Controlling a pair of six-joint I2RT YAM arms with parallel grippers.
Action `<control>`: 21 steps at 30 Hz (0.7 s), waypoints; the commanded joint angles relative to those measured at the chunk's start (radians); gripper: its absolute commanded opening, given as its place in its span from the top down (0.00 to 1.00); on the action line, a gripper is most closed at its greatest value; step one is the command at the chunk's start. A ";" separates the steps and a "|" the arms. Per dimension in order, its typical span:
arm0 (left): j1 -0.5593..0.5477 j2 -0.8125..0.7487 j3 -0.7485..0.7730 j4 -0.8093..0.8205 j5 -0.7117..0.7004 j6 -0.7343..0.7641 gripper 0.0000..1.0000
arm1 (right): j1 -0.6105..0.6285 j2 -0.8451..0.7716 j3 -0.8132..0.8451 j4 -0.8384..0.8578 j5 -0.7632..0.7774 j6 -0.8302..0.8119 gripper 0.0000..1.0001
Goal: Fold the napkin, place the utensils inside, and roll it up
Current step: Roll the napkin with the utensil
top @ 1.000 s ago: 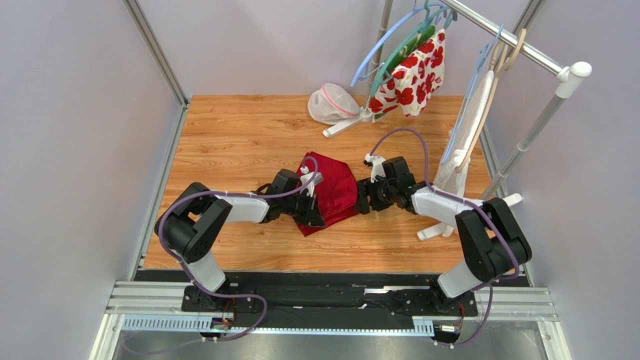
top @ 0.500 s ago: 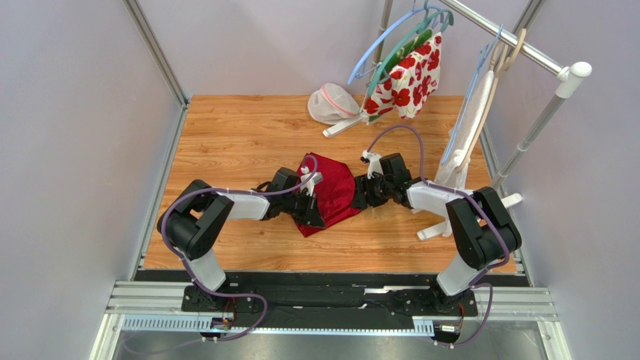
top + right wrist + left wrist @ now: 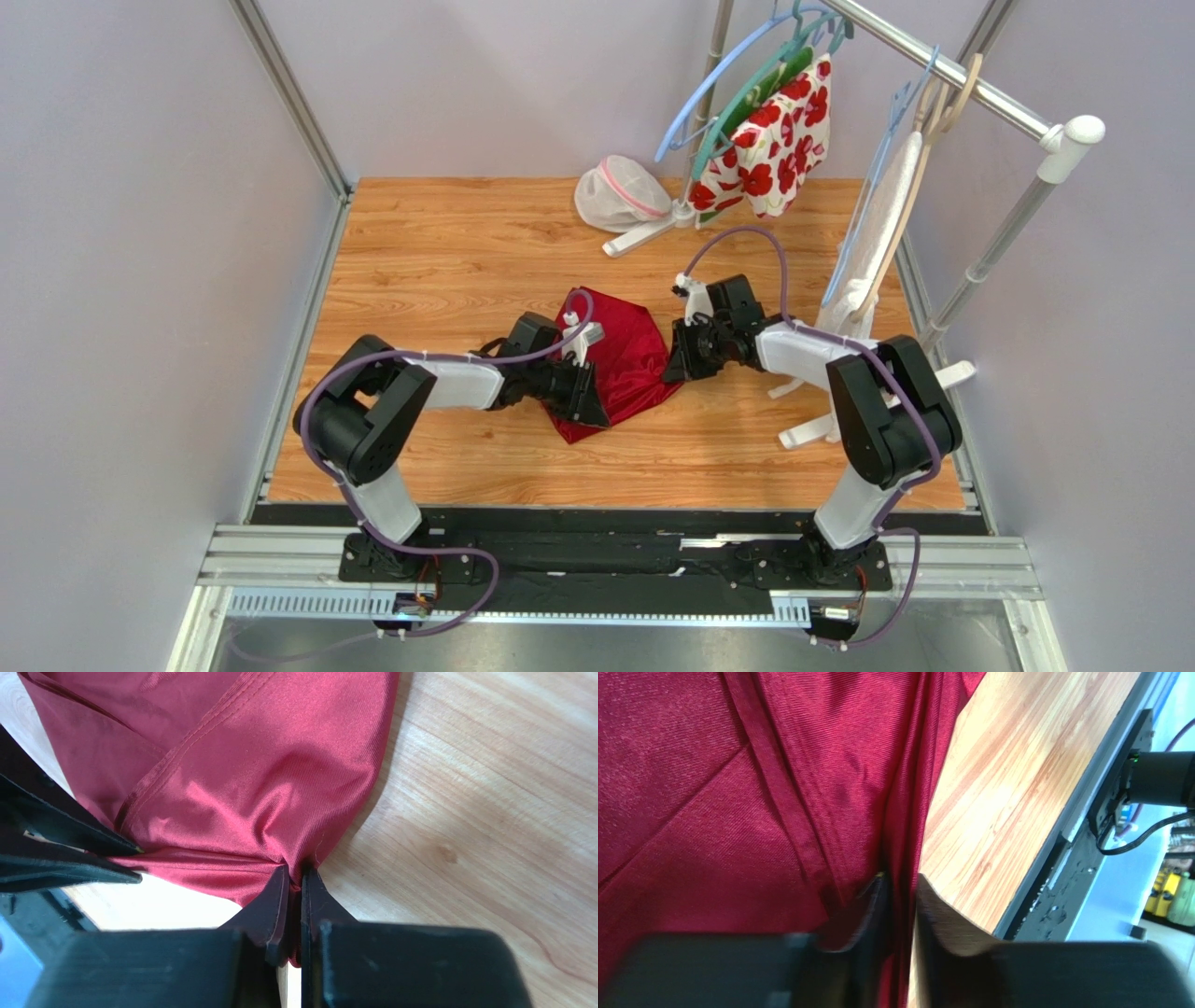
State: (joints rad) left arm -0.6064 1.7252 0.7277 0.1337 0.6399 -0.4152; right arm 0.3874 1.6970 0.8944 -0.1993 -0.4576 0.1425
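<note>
The dark red napkin [image 3: 624,350] lies bunched and partly folded in the middle of the wooden table. My left gripper [image 3: 586,403] is at its near left edge. In the left wrist view its fingers [image 3: 901,882] stand slightly apart, open, with a fold of the napkin [image 3: 738,812] lying between them. My right gripper [image 3: 678,367] is at the napkin's right corner. In the right wrist view it [image 3: 295,871] is shut on a pinch of the napkin [image 3: 267,791]. The left fingers [image 3: 70,861] show at that view's left edge. The utensils are out of view.
A white clothes rack stands at the back right, with one foot [image 3: 652,235] on the table and another [image 3: 814,427] beside my right arm. A flowered white cloth [image 3: 769,140] and a white towel [image 3: 870,252] hang from it. A white mesh bag [image 3: 622,192] lies at the back.
My right gripper closed on the napkin's right corner. My left gripper's fingers parted; that arm barely moved.
</note>
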 commanded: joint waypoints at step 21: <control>-0.421 -0.432 -0.103 0.096 -0.715 0.349 0.49 | -0.004 0.171 0.251 -0.517 0.106 0.092 1.00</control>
State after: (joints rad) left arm -0.9436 1.3182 0.6525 0.0742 0.0402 -0.1917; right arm 0.3843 1.8141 1.1069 -0.6003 -0.4225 0.2413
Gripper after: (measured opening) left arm 0.510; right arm 0.038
